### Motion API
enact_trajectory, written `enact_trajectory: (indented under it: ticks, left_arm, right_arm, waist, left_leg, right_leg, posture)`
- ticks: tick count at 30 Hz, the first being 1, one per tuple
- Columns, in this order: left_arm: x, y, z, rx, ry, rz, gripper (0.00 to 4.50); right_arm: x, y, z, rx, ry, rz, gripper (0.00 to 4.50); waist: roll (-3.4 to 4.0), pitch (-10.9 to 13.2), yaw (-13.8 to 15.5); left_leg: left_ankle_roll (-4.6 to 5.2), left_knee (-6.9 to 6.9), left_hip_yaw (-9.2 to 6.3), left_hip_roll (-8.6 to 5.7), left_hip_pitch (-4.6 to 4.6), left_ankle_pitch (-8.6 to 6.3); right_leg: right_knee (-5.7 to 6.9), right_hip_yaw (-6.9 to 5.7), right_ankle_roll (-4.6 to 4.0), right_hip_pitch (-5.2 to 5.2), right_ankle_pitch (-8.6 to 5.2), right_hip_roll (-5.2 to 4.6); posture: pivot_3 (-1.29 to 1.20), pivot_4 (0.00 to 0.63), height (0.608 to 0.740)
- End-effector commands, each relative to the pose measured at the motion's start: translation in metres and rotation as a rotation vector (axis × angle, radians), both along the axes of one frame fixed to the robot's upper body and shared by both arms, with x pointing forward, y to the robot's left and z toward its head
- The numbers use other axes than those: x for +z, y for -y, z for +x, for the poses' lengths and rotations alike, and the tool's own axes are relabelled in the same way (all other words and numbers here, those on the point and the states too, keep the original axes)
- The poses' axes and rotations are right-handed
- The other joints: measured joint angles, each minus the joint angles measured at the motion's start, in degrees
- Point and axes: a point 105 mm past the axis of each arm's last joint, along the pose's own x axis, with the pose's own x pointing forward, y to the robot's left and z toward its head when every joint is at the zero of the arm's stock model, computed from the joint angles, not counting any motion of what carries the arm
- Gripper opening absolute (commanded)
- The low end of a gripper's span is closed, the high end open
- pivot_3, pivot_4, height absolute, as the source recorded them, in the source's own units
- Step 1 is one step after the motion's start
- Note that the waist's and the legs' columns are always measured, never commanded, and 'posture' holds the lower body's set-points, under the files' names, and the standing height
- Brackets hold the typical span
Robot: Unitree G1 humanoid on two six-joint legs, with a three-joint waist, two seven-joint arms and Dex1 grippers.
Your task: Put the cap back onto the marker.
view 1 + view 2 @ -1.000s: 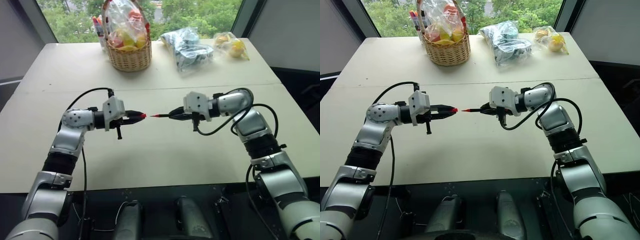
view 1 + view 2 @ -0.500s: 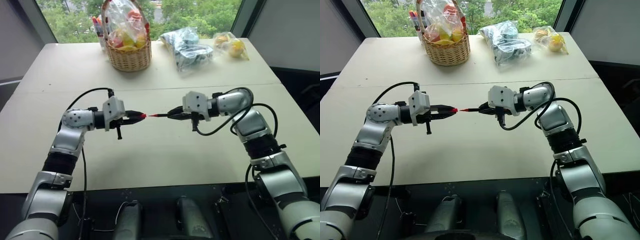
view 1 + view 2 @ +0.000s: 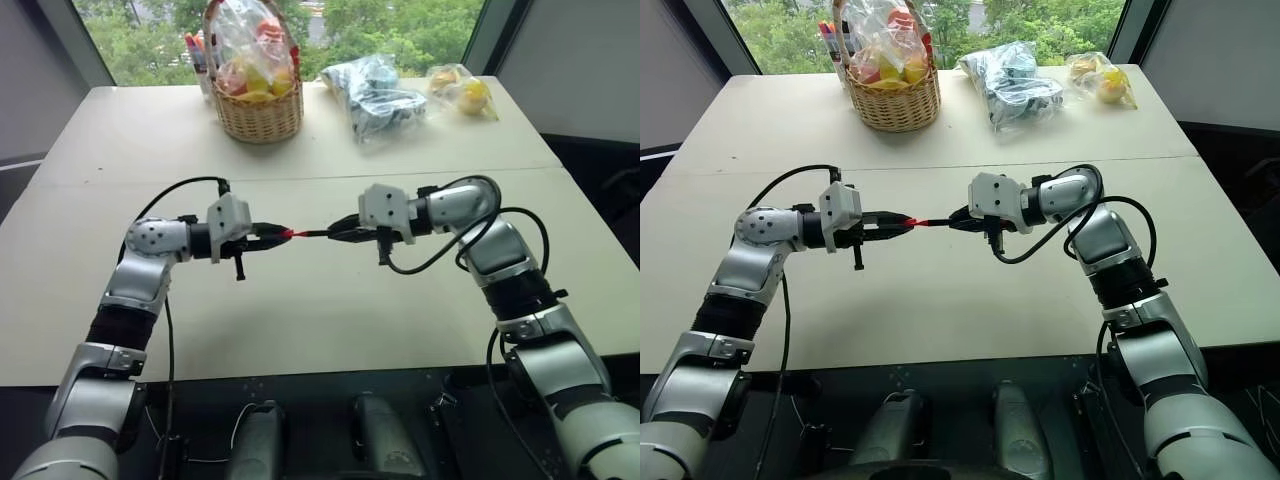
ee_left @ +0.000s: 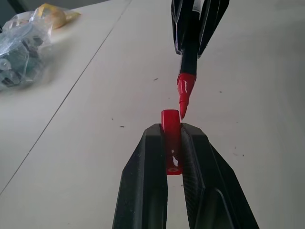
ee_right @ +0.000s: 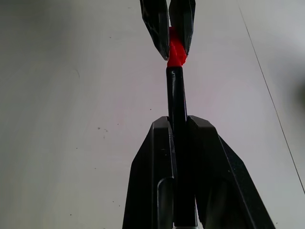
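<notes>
At mid-frame the left gripper (image 4: 172, 143) pinches the cap (image 4: 170, 125); the right gripper (image 5: 180, 125) clamps the marker (image 5: 176, 93); its tip meets the cap's mouth, apparently off-centre; seating remains.

cap (image 4: 171, 138) half hidden between jaws

The cap (image 4: 170, 136) is a tiny bright red tube, pinched between two black fingers (image 4: 147, 176) and held up in the air over the pale worktop (image 3: 320, 310), its open end facing the marker. The marker (image 5: 177, 102) is thin and black with a pointed red tip, held almost level between two other black fingers (image 5: 155, 181). Its red tip is right at the cap's open end, but it sits a little to one side and is not pushed in.
</notes>
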Motion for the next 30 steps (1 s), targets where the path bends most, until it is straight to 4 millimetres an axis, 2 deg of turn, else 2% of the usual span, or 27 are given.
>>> enact_trajectory:
  ticks: [1, 10, 30]
  left_arm:
    - [0.013, 0.000, -0.002, -0.012, 0.045, -0.004, 0.00]
    - [0.017, -0.006, -0.003, -0.002, 0.058, 0.007, 0.00]
    - [0.013, 0.007, -0.008, -0.044, 0.031, 0.009, 0.00]
  right_arm:
    - [0.008, 0.000, -0.002, 0.014, 0.038, 0.005, 0.04]
    - [0.009, 0.009, 0.002, -0.012, 0.042, -0.006, 0.04]
    - [0.006, 0.001, -0.005, 0.016, 0.028, 0.007, 0.04]
  waist:
    - [0.00, 0.0, 0.0]
    - [0.00, 0.0, 0.0]
    - [0.00, 0.0, 0.0]
  left_leg:
    - [0.00, 0.00, 0.00, 0.00, 0.00, 0.00]
    - [0.00, 0.00, 0.00, 0.00, 0.00, 0.00]
    - [0.00, 0.01, 0.00, 0.00, 0.00, 0.00]
  right_leg:
    - [0.00, 0.00, 0.00, 0.00, 0.00, 0.00]
    - [0.00, 0.00, 0.00, 0.00, 0.00, 0.00]
    - [0.02, 0.00, 0.00, 0.00, 0.00, 0.00]
  posture:
    - [0.00, 0.150, 0.740]
    - [0.00, 0.150, 0.740]
    - [0.00, 0.150, 0.740]
